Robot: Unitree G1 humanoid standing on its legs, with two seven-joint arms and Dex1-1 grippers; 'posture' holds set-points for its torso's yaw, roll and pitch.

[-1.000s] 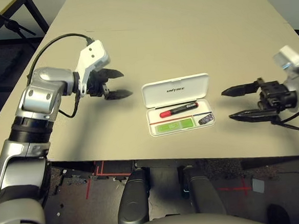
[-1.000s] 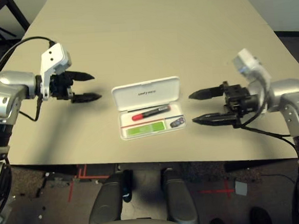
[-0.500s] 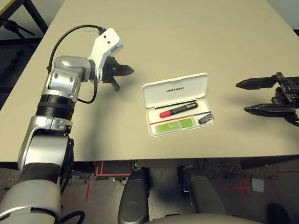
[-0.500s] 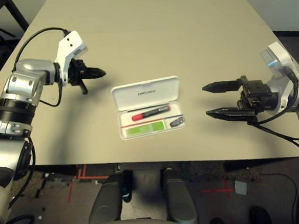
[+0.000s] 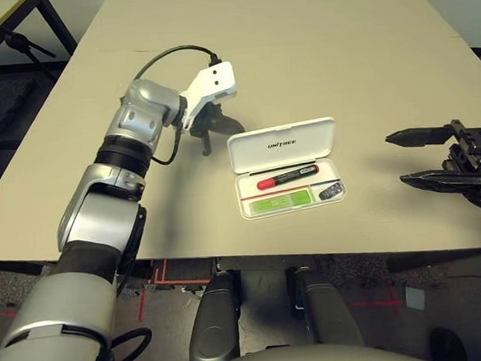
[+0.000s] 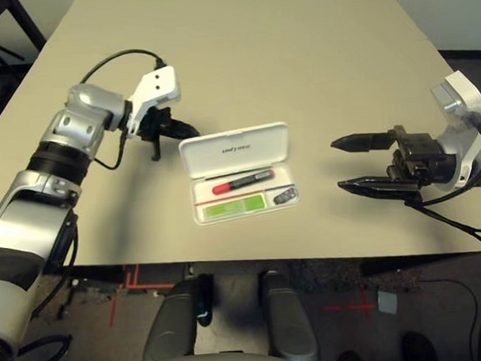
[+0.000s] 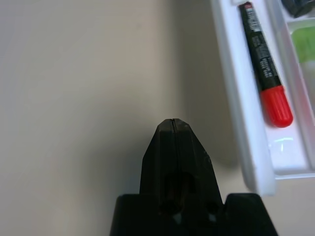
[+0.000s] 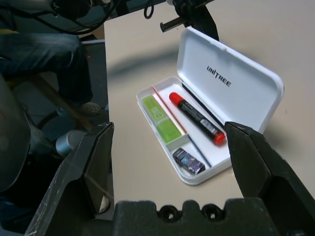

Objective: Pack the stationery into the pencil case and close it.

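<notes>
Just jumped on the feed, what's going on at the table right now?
The pencil case lies open, with the red marker, green highlighter and small dark piece already in its tray. The left gripper, shut and empty, sits beside the lid's left end. The right gripper hovers open to the case's right.

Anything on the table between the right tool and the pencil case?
No. In the left eye view, bare tabletop runs from the open right tool to the pencil case.
</notes>
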